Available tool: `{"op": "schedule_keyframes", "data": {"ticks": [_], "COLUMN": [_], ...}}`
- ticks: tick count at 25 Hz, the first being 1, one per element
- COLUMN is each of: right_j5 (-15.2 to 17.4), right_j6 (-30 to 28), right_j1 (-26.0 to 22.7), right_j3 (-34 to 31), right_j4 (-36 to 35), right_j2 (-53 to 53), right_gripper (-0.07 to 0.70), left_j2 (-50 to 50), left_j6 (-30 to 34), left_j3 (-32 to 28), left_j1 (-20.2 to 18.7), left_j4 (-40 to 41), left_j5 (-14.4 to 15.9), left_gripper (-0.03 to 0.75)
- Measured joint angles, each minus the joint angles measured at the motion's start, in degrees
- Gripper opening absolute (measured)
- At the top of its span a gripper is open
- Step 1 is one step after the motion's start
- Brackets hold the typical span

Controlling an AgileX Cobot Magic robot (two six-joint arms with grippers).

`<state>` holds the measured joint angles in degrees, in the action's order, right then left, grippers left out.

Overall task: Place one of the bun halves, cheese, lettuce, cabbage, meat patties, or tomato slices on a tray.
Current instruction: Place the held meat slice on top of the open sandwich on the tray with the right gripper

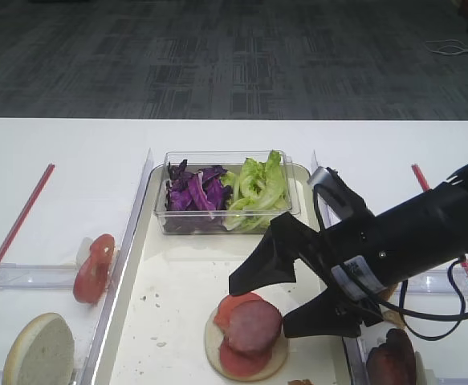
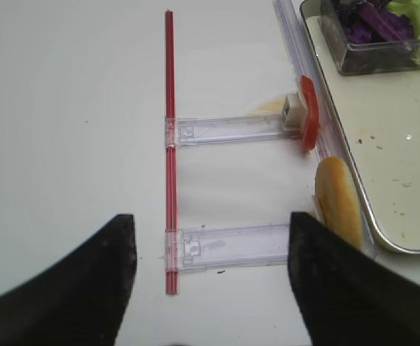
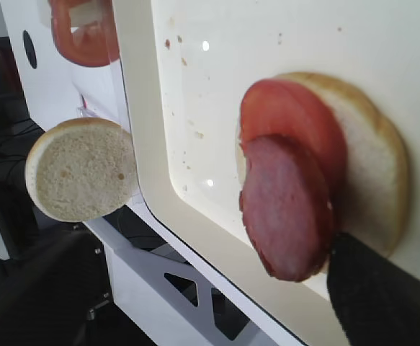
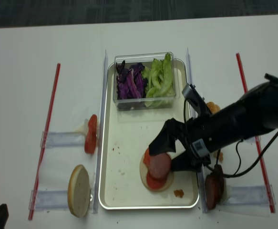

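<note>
A white table fills the near ground. Beyond the table's far edge lies dark grey patterned carpet, with a pale cable at its right.

No legible text, label, brand name, number or sign appears in any of the four views. The red strip at centre left of the left wrist view and the clear plastic holders crossing it bear no readable print. The tray carries small dark specks.
</note>
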<state>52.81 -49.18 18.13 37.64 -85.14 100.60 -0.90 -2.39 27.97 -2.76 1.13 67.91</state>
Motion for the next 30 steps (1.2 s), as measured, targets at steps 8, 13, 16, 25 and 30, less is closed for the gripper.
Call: {"op": "schedule_keyframes", "data": {"ticks": [8,13,16,25,30], "right_j5": [-0.57,-0.44,0.33,6.76,10.88], "right_j6": [5.15,8.25,12.53,28.44,35.27], "right_j1": [0.00,0.00,0.00,0.00,0.00], "right_j3": [0.00,1.20,3.77,16.01,21.75], "right_j4": [4.48,7.79,12.97,32.97,42.56], "right_j2": [-5.03,-7.31,-8.07,-8.50,-8.50], "right_gripper": [0.678,0.678,0.678,0.678,0.678], "left_j2": [0.00,0.00,0.00,0.00,0.00], "left_j6": [0.00,0.00,0.00,0.00,0.00], "left_j3": [0.00,0.00,0.00,0.00,0.00], "left_j1": [0.00,0.00,0.00,0.00,0.00], "left_j4": [0.00,0.00,0.00,0.00,0.00], "left_j5": [0.00,0.00,0.00,0.00,0.00], "left_gripper": [0.429,0.429,0.429,0.429,0.429]}}
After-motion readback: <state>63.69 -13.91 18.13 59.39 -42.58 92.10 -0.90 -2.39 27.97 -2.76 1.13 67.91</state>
